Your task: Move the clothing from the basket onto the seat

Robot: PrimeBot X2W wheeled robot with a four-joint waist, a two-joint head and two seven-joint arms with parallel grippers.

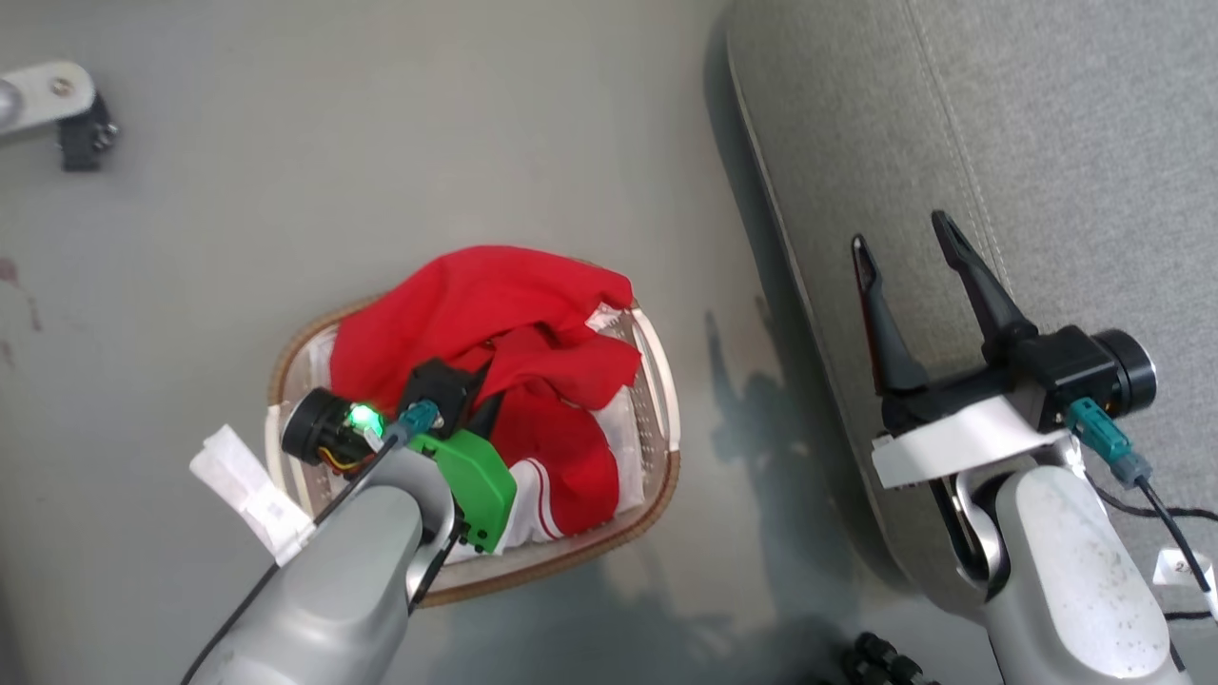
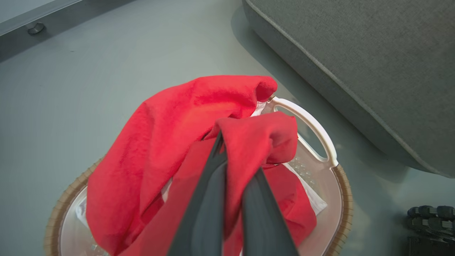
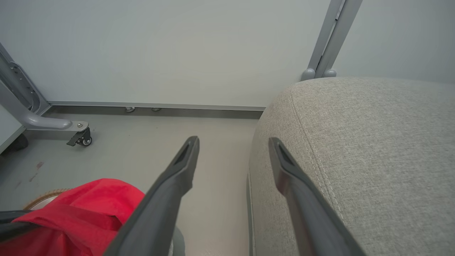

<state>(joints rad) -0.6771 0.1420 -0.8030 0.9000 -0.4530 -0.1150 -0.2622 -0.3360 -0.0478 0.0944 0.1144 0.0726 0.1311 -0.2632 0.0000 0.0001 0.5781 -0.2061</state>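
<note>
Red clothing is heaped in the white basket with a brown woven rim, standing on the floor left of the grey seat. My left gripper reaches down into the heap. In the left wrist view its fingers are shut on a fold of the red clothing, with the basket handle beyond. My right gripper is open over the seat's edge, with nothing between its fingers. In the right wrist view that gripper straddles the seat's rounded corner, and the clothing lies at the lower left.
A white tag hangs off my left arm. A grey metal frame leg with a caster stands at the far left, and in the right wrist view the caster is near the wall. Dark cables hang from my right arm over the seat.
</note>
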